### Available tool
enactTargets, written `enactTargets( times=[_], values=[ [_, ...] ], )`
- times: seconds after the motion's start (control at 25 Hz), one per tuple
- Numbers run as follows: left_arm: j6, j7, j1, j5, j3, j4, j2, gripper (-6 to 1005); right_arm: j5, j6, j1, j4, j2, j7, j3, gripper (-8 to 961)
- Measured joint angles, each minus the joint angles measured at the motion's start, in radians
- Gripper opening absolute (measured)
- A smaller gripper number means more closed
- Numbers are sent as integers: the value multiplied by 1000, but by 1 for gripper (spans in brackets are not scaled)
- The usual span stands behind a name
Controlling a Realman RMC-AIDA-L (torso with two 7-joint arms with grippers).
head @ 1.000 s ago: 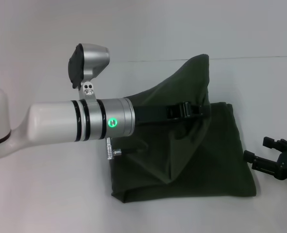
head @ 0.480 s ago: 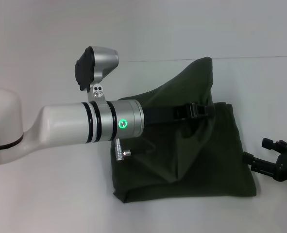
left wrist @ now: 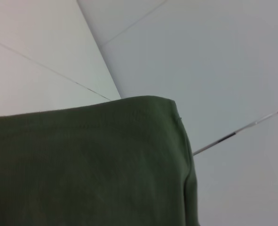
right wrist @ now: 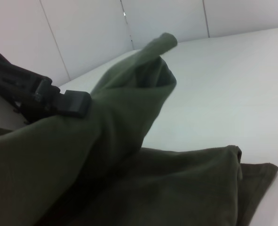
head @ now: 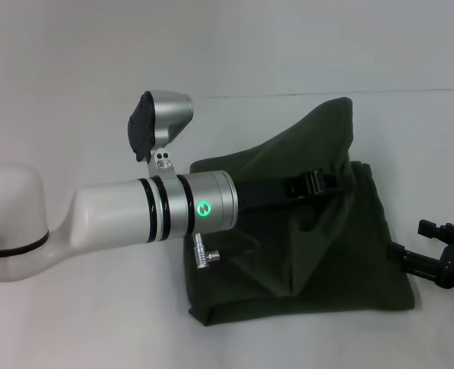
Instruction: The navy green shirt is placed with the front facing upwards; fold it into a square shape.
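While my left tool [head: 326,183] carries a raised flap of the navy green shirt [head: 303,261] across the pile, the rest of the garment lies below and beyond it on the white counter [head: 81,323], already folded down to a rough block. The tool looks clamped on a bunched part of the cloth: in the right wrist view the dark fingers [right wrist: 68,103] sit tight against the fold, with fabric rising past them into a peak. That peak stands above the tool because the grip sits partway down the flap, so the free end pokes up while the rest drapes down and hangs slack onto the lower layers. The left wrist view shows only a hemmed edge of cloth right at the tool, with bare counter behind it, which fits a lifted layer rather than one lying flat. My judgement: this is a cross fold in progress, with the flap held high so that it clears the layers under it instead of dragging and wrinkling them. No print or collar is visible, so I can't tell which part of the shirt I hold. My right tool [head: 442,257] is parked low on the counter, at the far side edge of the shirt from my left tool, one fingertip over the cloth, holding nothing; fingers appear spread. Risk: the drape is uneven, so the laid edge may land skewed.
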Motion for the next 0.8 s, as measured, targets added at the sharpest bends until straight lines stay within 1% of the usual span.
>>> enactTargets(
  times=[0.2, 0.4, 0.52, 0.64, 0.72, 0.8],
  values=[
    [6, 0, 5, -63, 13, -19, 0, 222, 0, 1, 0, -1, 1, 0, 1, 922],
    [15, -3, 5, -78, 14, -19, 0, 233, 1, 1, 1, -2, 1, 0, 1, 922],
    [19, 5, 0, -89, 17, -13, 0, 351, 3, -11, -5, -12, -4, 4, 28, 921],
    [20, 26, -1, -88, 8, -12, 5, 469, 1, -60, -15, -36, -15, 7, 70, 921],
    [30, 64, -1, -67, -15, -12, 14, 564, 0, -97, -16, -52, -21, 11, 76, 921],
    [53, 98, 2, -50, -41, -12, 17, 659, -2, -120, -10, -71, -22, 26, 67, 921]
  ],
)
